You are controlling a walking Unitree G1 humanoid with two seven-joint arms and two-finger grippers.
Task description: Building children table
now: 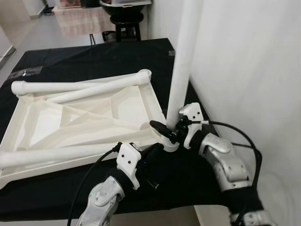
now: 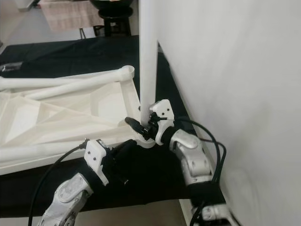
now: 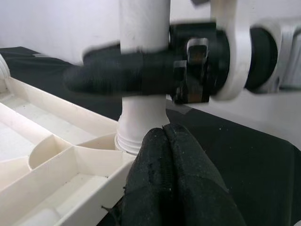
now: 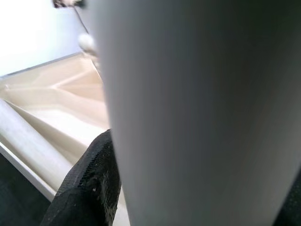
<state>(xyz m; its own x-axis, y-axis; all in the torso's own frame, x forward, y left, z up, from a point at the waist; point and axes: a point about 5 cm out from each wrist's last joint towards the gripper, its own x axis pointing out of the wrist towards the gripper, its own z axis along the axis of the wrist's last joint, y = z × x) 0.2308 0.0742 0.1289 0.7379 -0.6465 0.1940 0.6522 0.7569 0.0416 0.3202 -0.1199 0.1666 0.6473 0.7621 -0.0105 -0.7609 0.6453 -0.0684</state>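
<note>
Upturned white tabletop [image 1: 94,117] laid on black-covered bench [image 1: 84,56]. Upright leg [image 1: 181,70] seated in near-right corner socket [image 1: 170,143]. Right gripper [image 1: 165,129] clamped round leg just above socket. Left gripper [image 3: 164,155] pressed closed, nothing held, tips touching tabletop corner beside socket. Three more legs [image 1: 89,87] lying across tabletop

The upright leg [image 1: 183,61] runs out past the top edge of both eye views, so its upper end is cut off. The right gripper [image 1: 165,129] wraps its base, and the socket [image 1: 170,146] there is partly covered by the fingers. In the left wrist view those black fingers [image 3: 122,77] are smeared by blur. The tabletop [image 1: 84,117] is cut by the left edge. The left gripper [image 1: 150,157] is black against the black cloth [image 1: 188,179], its fingertips hard to make out.
</note>
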